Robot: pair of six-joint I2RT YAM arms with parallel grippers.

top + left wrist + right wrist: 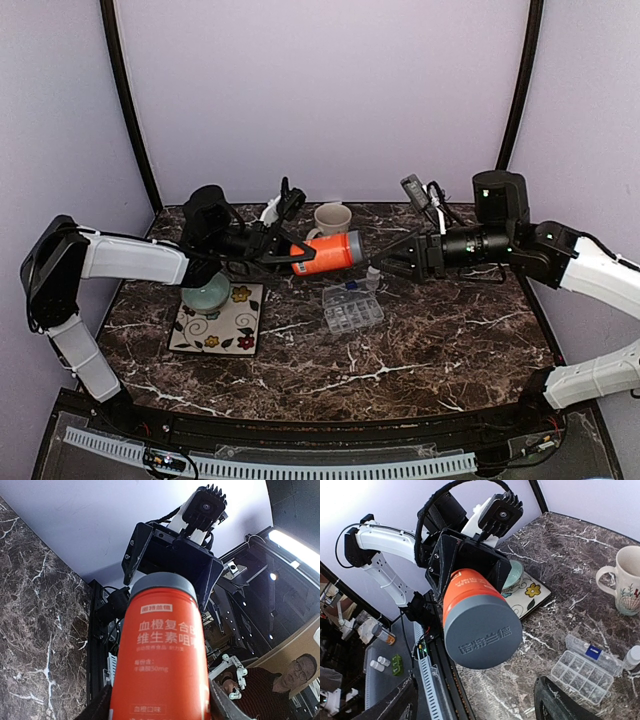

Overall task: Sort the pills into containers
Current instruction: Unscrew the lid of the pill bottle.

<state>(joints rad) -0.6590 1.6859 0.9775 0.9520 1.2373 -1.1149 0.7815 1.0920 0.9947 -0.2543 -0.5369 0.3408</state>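
My left gripper point(292, 250) is shut on an orange bottle point(330, 253) with a grey cap and holds it level above the table, cap toward the right arm. The left wrist view shows the bottle point(162, 650) between my fingers point(97, 707). My right gripper point(386, 258) is open and faces the grey cap point(482, 630), its jaws spread wide just short of the cap. The clear organiser box point(352, 308) lies open on the table below and also shows in the right wrist view point(585, 667), with a small blue piece point(593, 651) in it. I cannot make out any white pills.
A cream patterned mug point(332, 218) stands at the back. A small white bottle point(373, 278) stands by the organiser. A pale green bowl point(206, 293) sits on a flowered tile point(225, 325) at the left. The table is dark marble.
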